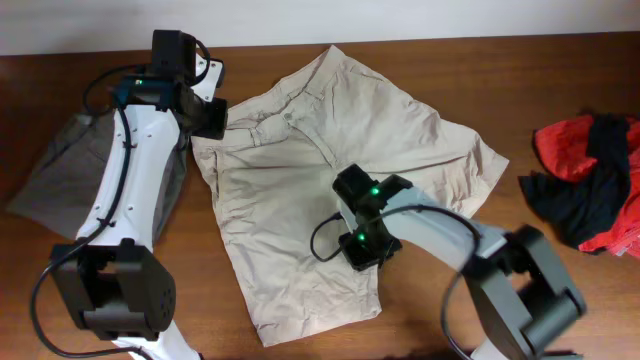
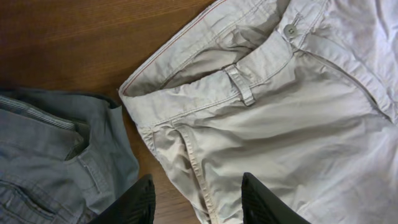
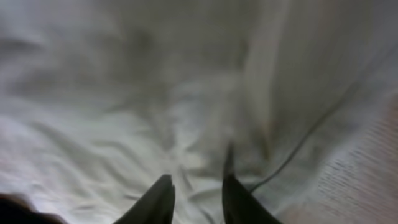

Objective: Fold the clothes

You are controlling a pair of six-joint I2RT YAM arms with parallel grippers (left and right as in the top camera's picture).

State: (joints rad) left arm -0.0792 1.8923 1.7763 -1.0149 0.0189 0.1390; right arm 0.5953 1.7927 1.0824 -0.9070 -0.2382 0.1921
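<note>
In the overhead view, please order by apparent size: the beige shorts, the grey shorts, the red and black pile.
1. beige shorts
2. grey shorts and red and black pile look alike; both partly hidden.

The left arm (image 1: 125, 175) stretches away from its base, the white link nearly straight. At its end the left gripper (image 2: 197, 186) points down, jaws well apart, both black fingers (image 2: 138, 204) in sight. The right arm (image 1: 450, 232) is bent at the elbow and turns inward. The right gripper (image 3: 195, 186) also points down, jaws only slightly apart. Behind these jaws the wrist shows green lights.
</note>
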